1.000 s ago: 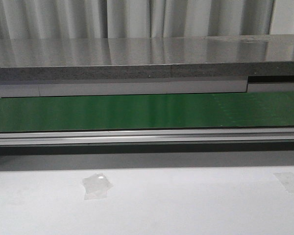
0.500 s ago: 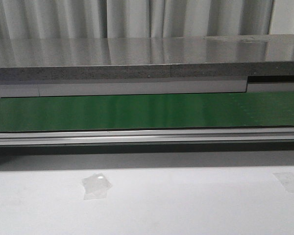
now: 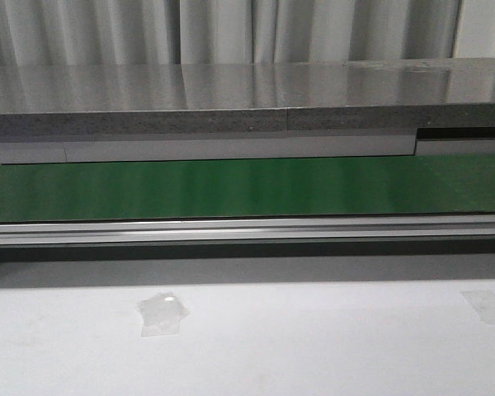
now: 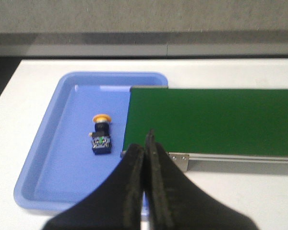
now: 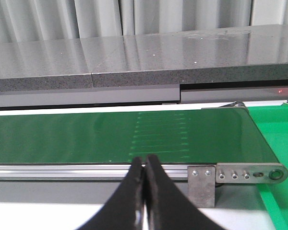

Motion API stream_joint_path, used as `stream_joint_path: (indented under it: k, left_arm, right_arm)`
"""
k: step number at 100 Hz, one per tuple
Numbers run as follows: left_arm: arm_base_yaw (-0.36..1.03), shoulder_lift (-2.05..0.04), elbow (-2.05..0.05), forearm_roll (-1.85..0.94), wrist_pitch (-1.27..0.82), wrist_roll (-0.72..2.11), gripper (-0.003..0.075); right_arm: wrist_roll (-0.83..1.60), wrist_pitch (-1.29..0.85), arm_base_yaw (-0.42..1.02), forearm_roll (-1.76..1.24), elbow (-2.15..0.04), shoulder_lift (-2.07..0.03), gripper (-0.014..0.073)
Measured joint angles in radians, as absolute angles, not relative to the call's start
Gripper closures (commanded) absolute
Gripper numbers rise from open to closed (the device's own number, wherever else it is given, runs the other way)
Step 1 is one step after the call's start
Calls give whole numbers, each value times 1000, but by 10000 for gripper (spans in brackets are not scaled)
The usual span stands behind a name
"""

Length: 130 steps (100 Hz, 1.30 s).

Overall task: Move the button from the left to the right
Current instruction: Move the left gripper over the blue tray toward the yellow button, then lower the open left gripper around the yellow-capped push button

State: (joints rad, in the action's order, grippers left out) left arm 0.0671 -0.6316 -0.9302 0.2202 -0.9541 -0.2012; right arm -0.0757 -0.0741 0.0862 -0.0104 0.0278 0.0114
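This is looking like a factory-style test bench or lab: a green conveyor belt (image 3: 247, 188) on an aluminium frame (image 3: 247, 229) is running from 9 to 3 o'clock across a white table (image 3: 313, 346). A grey stone-like counter (image 3: 231, 99) and pleated grey curtains (image 3: 107, 31) are closing off the 12 o'clock side.

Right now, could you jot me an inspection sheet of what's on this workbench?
Surface: white table with a green conveyor belt running across it.
Job's things: button lying on its side in the blue tray, at the belt's end.
Clutter: two scraps of clear tape on the table.
Grippers: left gripper shut, empty; right gripper shut, empty.
Cables: nothing seen.
Surroundings: grey stone ledge, pale curtain, green bin at the belt's other end.
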Motion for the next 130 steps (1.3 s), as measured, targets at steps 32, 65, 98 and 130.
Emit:
stream_joint_path:
  k: [32,65,98,130]
  left_arm:
    - [67,-869,-955,227,-984,-201,740]
    - [67,-932,-955,229,-961,-187,432]
    - [67,-932,-955,251,-959,-179,41]
    - [73,-932,-955,268,-931,-179,116]
  right_arm:
    - [-76,-74,86,-10,28,11,662]
    - [-76,-74,86,-10,28,11,662]
    - [-76,-74,86,-10,28,11,662]
    - [-76,-74,86,-10,28,11,662]
